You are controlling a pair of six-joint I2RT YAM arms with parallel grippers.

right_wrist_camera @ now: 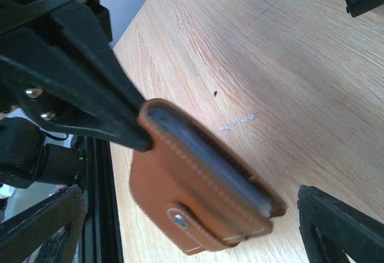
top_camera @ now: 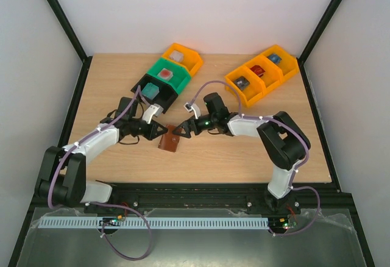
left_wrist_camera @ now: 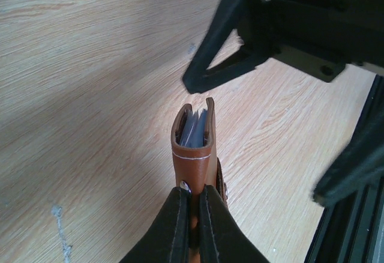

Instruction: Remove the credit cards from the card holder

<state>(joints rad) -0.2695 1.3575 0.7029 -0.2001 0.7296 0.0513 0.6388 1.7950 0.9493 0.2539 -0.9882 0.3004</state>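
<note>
The card holder point(top_camera: 170, 141) is a small brown leather wallet at the table's middle, folded shut with its snap tab fastened. My left gripper point(left_wrist_camera: 194, 200) is shut on its end away from the tab and holds it on edge. Blue-grey edges of the credit cards point(left_wrist_camera: 193, 132) show in the holder's open top, and no card face can be seen. My right gripper point(right_wrist_camera: 191, 194) stands open, one finger on each side of the card holder point(right_wrist_camera: 192, 203) without touching it. From above, the left gripper point(top_camera: 160, 131) and right gripper point(top_camera: 183, 130) meet at the holder.
Behind the left arm stand a black bin point(top_camera: 152, 90), a green bin point(top_camera: 168, 75) and a yellow bin point(top_camera: 183, 57), each holding a small item. An orange bin with three compartments point(top_camera: 262, 75) sits at the back right. The table's front rail point(top_camera: 195, 188) runs under the arm bases.
</note>
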